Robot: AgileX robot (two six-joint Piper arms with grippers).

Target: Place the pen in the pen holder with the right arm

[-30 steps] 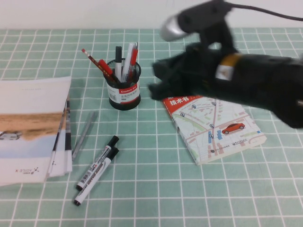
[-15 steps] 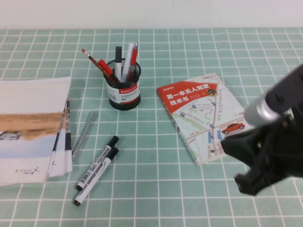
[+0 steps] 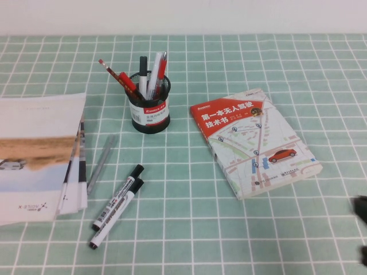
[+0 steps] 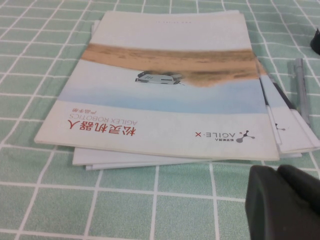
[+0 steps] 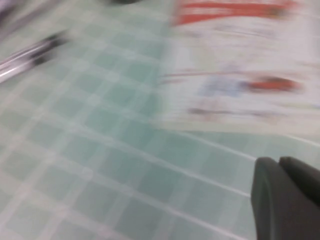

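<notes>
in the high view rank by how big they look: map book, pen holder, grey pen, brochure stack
1. Brochure stack, partly cut off by the frame edge.
2. Map book.
3. Pen holder.
4. Grey pen, longer than the holder looks but far slimmer.

The right hand sits at the frame edge; the left hand hovers by the brochures.

Top brochure cover reads "AGILE·X", w/ upside-down "松灵机器人" and "AGILEX ROBOTICS". Book red band shows "第一本无人驾驶技术书". Pen holder label text too small to read.
</notes>
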